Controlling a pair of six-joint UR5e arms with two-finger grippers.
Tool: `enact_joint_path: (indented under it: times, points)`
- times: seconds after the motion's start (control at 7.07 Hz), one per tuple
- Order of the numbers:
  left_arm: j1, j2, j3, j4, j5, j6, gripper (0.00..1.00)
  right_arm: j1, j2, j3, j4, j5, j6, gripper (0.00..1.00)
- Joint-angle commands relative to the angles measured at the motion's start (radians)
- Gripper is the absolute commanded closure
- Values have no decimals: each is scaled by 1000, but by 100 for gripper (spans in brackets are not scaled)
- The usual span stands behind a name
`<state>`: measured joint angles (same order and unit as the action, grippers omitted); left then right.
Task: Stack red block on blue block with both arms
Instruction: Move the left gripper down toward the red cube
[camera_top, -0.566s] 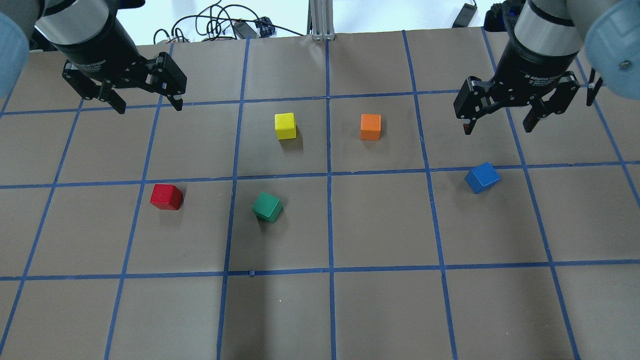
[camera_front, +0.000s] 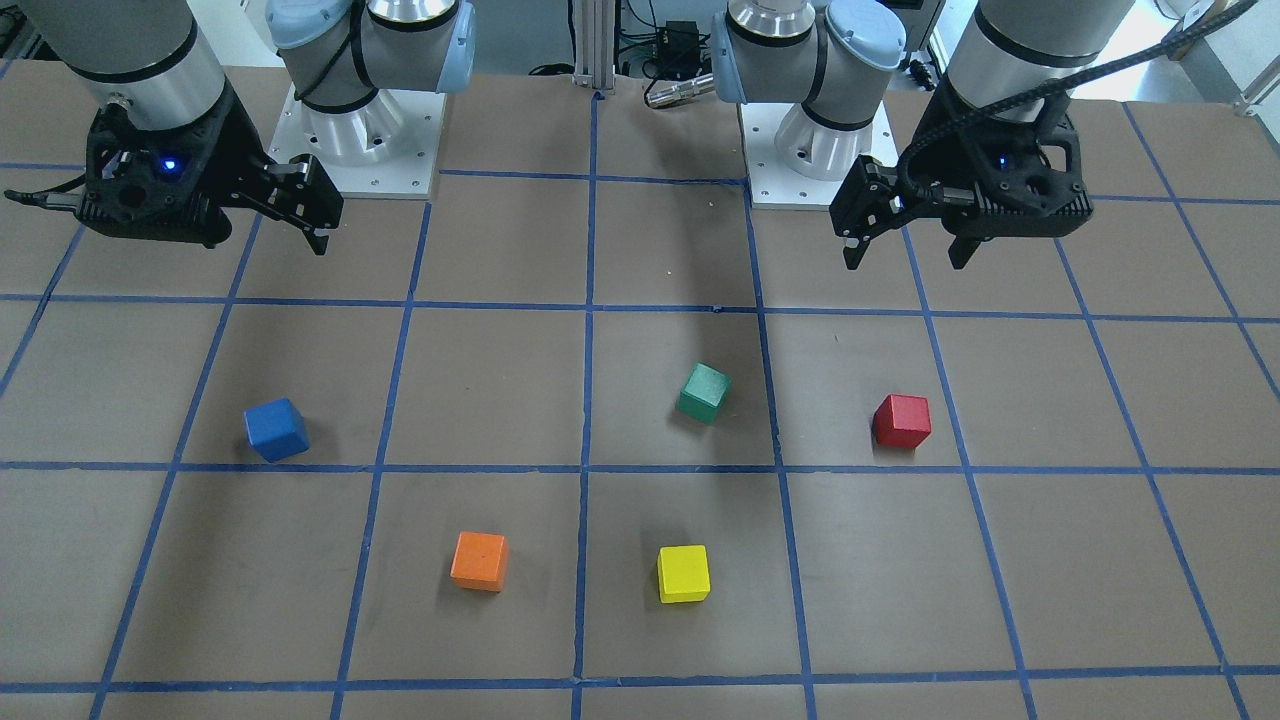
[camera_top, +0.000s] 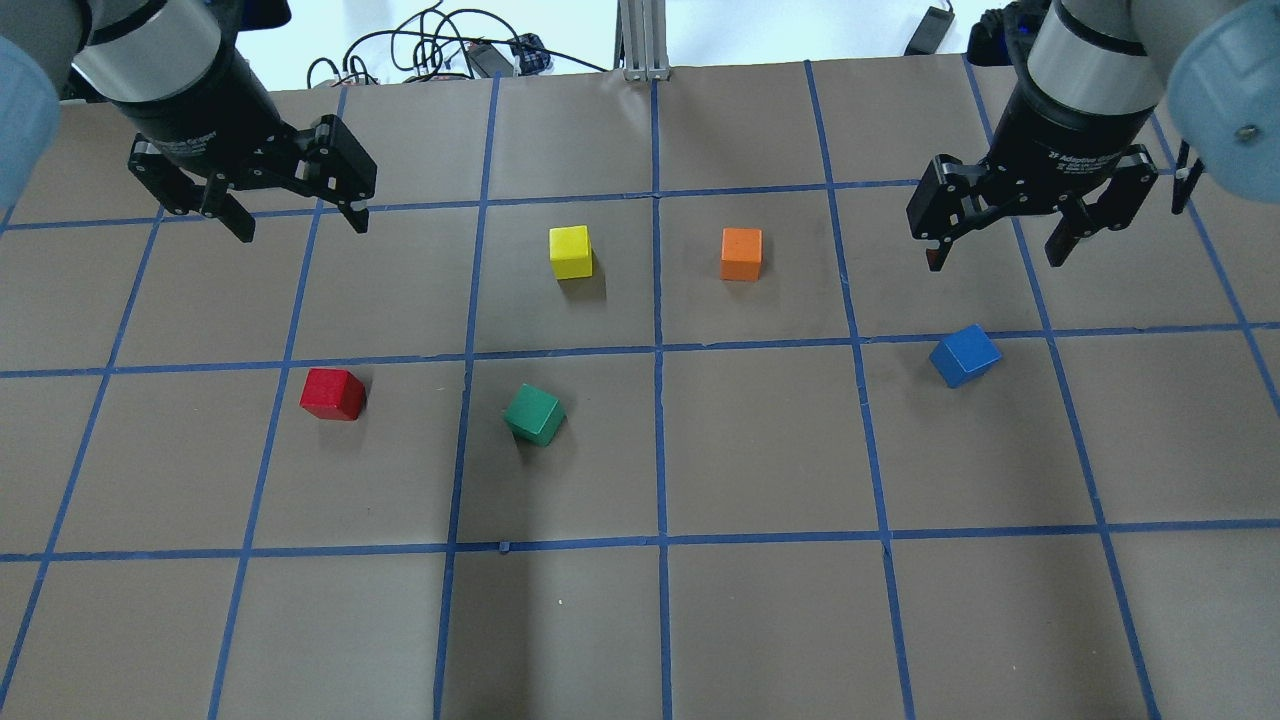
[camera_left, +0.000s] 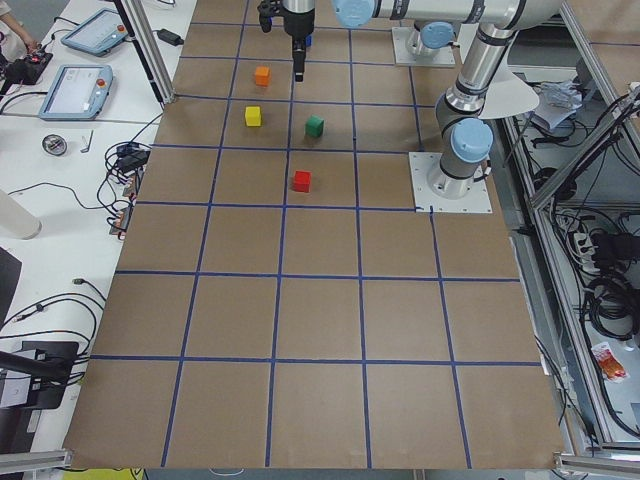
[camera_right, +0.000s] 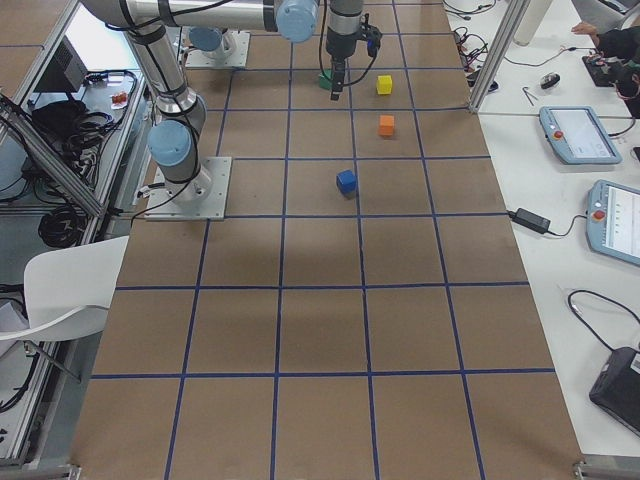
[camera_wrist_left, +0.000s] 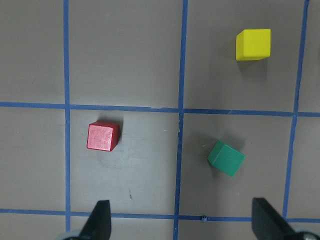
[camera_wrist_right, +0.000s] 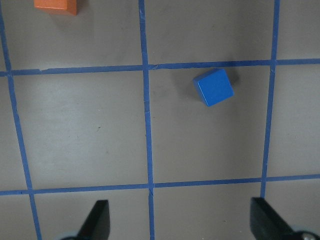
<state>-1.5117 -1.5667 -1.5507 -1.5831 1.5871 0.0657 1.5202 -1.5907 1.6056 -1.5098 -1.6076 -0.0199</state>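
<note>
The red block (camera_top: 332, 394) lies on the brown gridded table (camera_top: 760, 450) on my left side; it also shows in the left wrist view (camera_wrist_left: 103, 136) and the front view (camera_front: 902, 421). The blue block (camera_top: 965, 355) lies on the right, turned askew, and shows in the right wrist view (camera_wrist_right: 214, 87). My left gripper (camera_top: 300, 226) hangs open and empty above the table, behind the red block. My right gripper (camera_top: 995, 258) hangs open and empty just behind the blue block. Neither gripper touches a block.
A green block (camera_top: 535, 414) lies tilted right of the red one. A yellow block (camera_top: 570, 251) and an orange block (camera_top: 741, 253) sit farther from me near the middle. Cables and a metal post (camera_top: 640, 40) lie beyond the table's far edge.
My left gripper has barely moved, still open. My right gripper and all blocks stay where they were.
</note>
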Motion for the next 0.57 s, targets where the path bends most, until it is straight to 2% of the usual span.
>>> enact_joint_path:
  times: [0.0,0.14,0.42]
  points:
    - [113,-30,-61,11,53,205,0,2,0,0,-1,0,0,0]
    - [148,-51,-109,79,47,247,0,0,0,0,2,0,0,0]
    - [174,-76,-318,357,50,358,0,0,0,0,-1,0,0,0]
